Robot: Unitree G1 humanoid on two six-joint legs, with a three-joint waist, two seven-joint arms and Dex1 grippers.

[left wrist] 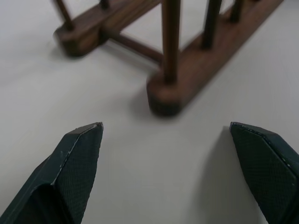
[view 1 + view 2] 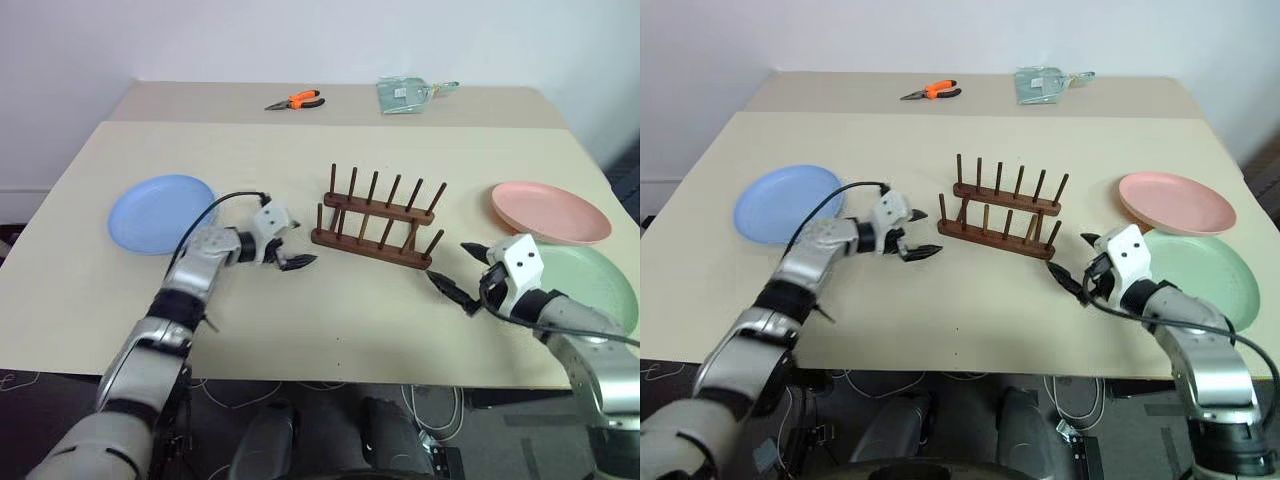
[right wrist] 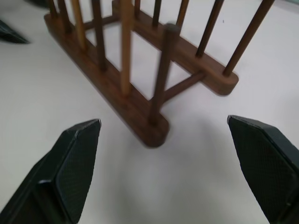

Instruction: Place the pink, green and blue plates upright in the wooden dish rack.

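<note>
on table (image 2: 300, 310), empty rack (image 2: 378, 218), 3 plates flat

rack (image 2: 378, 220) mid-table, plate (image 2: 160, 213) left, two plates (image 2: 550, 212) right

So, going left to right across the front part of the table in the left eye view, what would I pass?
Blue plate → left gripper → wooden dish rack → right gripper → green plate.

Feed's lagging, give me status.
Both grippers open, empty: left gripper, right gripper flank the wooden dish rack. Rack empty. Blue plate, pink plate, green plate flat on table.
</note>
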